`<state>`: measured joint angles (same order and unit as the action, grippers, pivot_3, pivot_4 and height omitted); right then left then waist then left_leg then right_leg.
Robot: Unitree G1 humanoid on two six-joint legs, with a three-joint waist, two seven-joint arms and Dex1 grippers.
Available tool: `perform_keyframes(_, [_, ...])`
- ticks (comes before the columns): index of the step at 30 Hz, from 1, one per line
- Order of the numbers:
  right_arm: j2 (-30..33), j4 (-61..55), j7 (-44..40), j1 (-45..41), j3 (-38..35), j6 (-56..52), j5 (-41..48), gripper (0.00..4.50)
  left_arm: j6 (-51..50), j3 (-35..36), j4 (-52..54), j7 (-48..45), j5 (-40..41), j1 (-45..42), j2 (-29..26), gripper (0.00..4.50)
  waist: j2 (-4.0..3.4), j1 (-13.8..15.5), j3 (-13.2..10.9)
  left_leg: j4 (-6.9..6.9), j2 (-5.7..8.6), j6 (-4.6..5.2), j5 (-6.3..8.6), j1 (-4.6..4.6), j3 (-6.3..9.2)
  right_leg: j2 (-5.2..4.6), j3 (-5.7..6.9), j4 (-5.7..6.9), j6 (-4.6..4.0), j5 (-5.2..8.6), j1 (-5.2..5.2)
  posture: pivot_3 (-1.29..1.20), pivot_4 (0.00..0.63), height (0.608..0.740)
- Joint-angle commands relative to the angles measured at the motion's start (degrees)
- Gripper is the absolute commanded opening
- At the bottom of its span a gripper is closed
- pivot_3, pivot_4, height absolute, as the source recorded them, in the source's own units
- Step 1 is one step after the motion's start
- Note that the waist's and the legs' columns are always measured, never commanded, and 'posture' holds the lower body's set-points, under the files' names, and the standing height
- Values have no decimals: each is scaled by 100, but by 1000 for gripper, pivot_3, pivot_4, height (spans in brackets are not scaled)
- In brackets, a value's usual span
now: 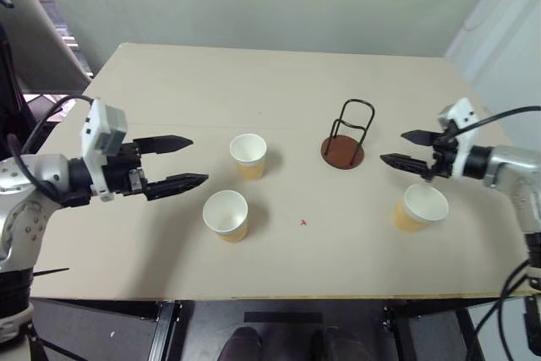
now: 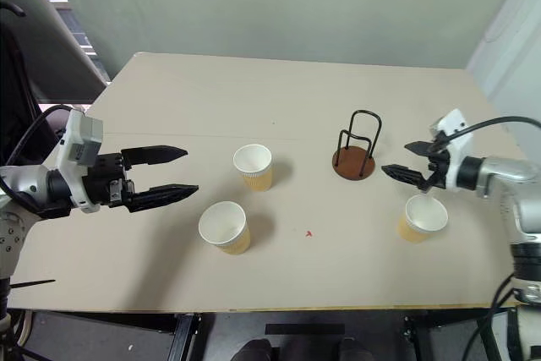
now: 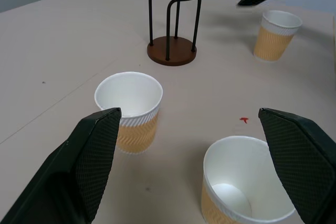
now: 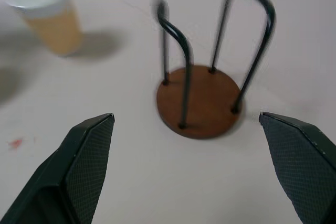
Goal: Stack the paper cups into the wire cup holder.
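While both sets of jaws stood spread and empty, no cup was in the wire cup holder point(image 1: 346, 135).
Left gripper point(image 1: 183, 161) faced two paper cups point(image 1: 248, 155) point(image 1: 226, 214); the third cup point(image 1: 419, 208) sat off to one side of the right gripper point(image 1: 404, 149), not between its jaws.

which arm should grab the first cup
Probably the right: its open right gripper hovers to one side of the near-right cup, beside the wire cup holder. The open left gripper is farther from the holder.

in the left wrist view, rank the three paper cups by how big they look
1. Nearest cup, cut off by the frame.
2. Middle cup.
3. Far cup.
Nearness to the camera likely explains the differences.
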<state>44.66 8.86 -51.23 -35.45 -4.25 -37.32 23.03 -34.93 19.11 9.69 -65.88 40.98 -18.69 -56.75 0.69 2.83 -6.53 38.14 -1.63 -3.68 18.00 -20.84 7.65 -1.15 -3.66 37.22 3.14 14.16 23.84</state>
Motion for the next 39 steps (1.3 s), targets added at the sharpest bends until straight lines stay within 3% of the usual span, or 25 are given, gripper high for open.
perform_keyframes(1, [-94, 77, 85, -350, -43, 149, -87, 4500, -12, 166, 282, 47, 119, 33, -11, 4485, 0, 1, 0, -1, 0, 0, 0, -6, -1, 0, 1, -1, 0, 0, 5, 0, 150, 740])
perform_keyframes(19, [-903, 1669, -230, -1399, 479, 1146, -742, 4500, -299, 310, 785, 430, 423, 302, -10, 4485, 0, 14, 1, -4, -3, -6, 2, -11, -3, 2, 5, -4, -2, 0, 8, 0, 150, 740])
perform_keyframes(22, [-960, 1803, -302, -1471, 481, 1217, -784, 3930, -333, 337, 836, 479, 451, 343, -10, 4500, -1, 15, 0, -5, -4, -8, 3, -11, -5, 2, 5, -4, -2, 0, 7, 0, 150, 740])
perform_keyframes(32, [-995, 1836, -549, -1559, 455, 1214, -795, 195, -344, 345, 875, 568, 511, 391, -27, 4500, -1, 18, 0, -5, -4, -11, 3, -11, -8, 2, 6, -2, -3, -1, 7, 0, 150, 740])
perform_keyframes(33, [-992, 1798, -586, -1551, 450, 1188, -779, 22, -345, 338, 872, 569, 511, 384, -28, 4500, -1, 17, 1, -5, -4, -11, 3, -11, -9, 3, 5, -2, -3, -1, 7, 0, 150, 740])
perform_keyframes(39, [-794, 527, -1353, -1116, 585, 450, -337, 22, -367, 243, 897, 311, 617, 237, -147, 4500, -1, 20, 1, -6, -6, -15, 4, -13, -10, 6, 8, -2, -5, 0, 6, 0, 150, 740])
